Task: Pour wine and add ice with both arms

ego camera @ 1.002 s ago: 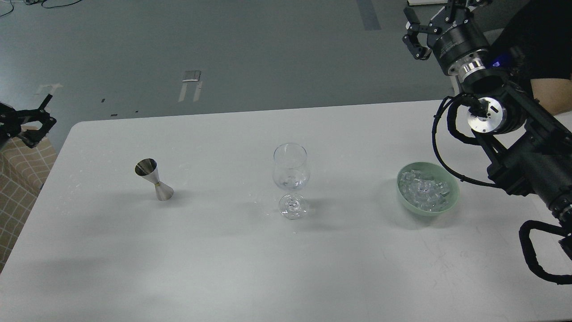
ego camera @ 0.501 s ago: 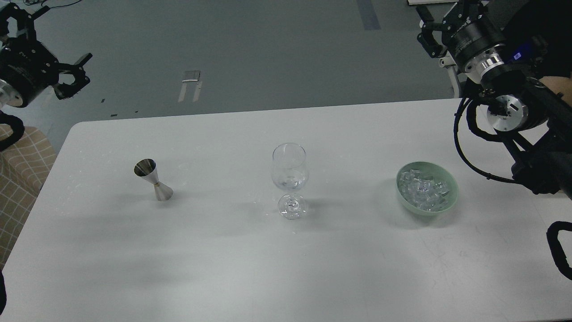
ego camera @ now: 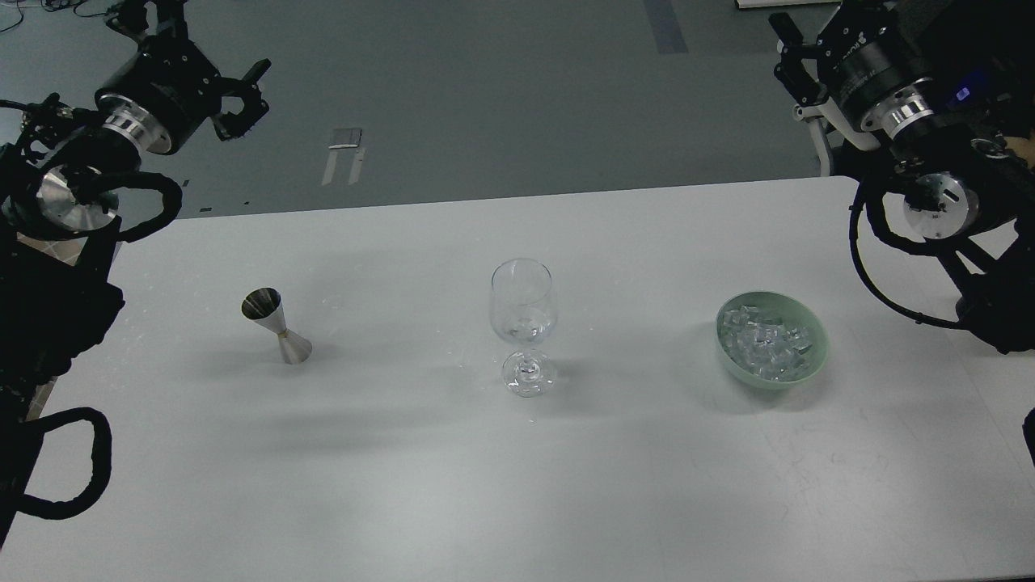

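Overhead, both my arms hung well clear of the white table (ego camera: 420, 485), leaving its whole top free between the three things standing on it. My left gripper (ego camera: 234, 97) was up beyond the far left corner, over the grey floor (ego camera: 485, 97), its fingers spread apart and holding nothing. My right gripper (ego camera: 796, 61) was up beyond the far right corner; it ran into the top edge of the view and looked dark and end-on, so I could not tell whether it was spread or closed. The ice (ego camera: 766, 343) lay heaped in a pale green bowl (ego camera: 815, 364) on the right part of the table, well inside the edges. A clear wine glass (ego camera: 524, 323) stood upright near the middle, well apart from the bowl, and a small metal measuring cup (ego camera: 279, 327) stood to the left, well apart from the glass. Wide bare table lay toward the near edge. Whether the glass held anything was hard to make out. My left arm (ego camera: 48, 307) covered the table's left edge, and my right arm (ego camera: 954, 202) was cut off at the right border.
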